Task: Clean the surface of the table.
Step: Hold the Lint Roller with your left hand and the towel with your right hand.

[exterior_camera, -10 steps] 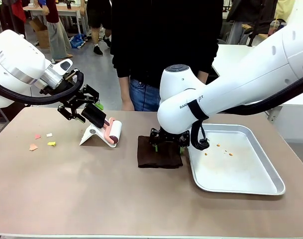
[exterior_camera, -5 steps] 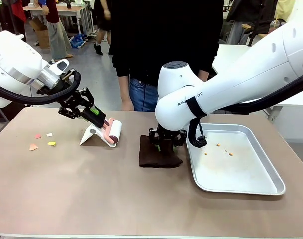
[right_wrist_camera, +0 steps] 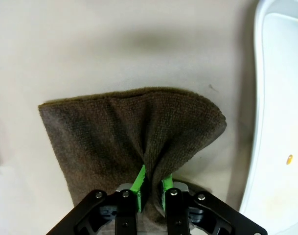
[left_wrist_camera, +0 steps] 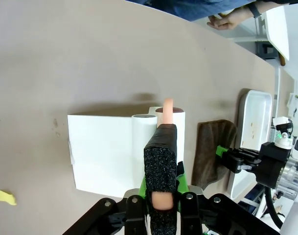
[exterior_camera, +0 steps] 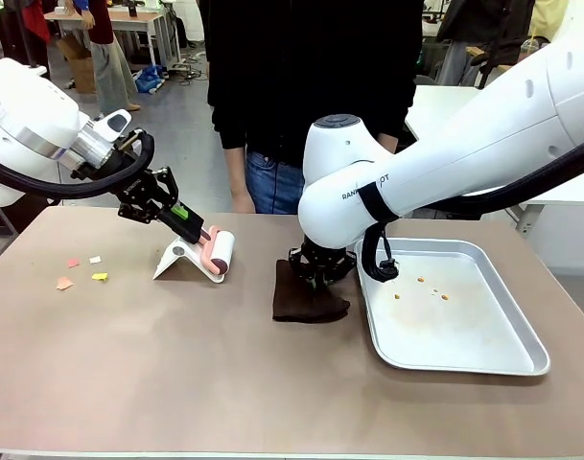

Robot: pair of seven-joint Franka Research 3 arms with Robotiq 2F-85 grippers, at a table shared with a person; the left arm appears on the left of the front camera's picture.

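Closed since a second ago on the roller (exterior_camera: 221,253) handle with the left gripper (exterior_camera: 181,214), likely to lift it off its white stand (exterior_camera: 174,261) toward the paper scraps (exterior_camera: 100,277). Pinched tight on a fold of brown cloth (exterior_camera: 309,303) with the right gripper (exterior_camera: 316,274), bunched for wiping the table (exterior_camera: 176,369) underneath. Few crumbs (exterior_camera: 432,285) in the tray (exterior_camera: 445,335) just beside.

Glossy white, rounded left arm (exterior_camera: 28,120) and right arm (exterior_camera: 483,134) trail thick black cables (exterior_camera: 57,189); black left gripper (exterior_camera: 198,228) and right gripper (exterior_camera: 315,278) have green pads (right_wrist_camera: 139,181).
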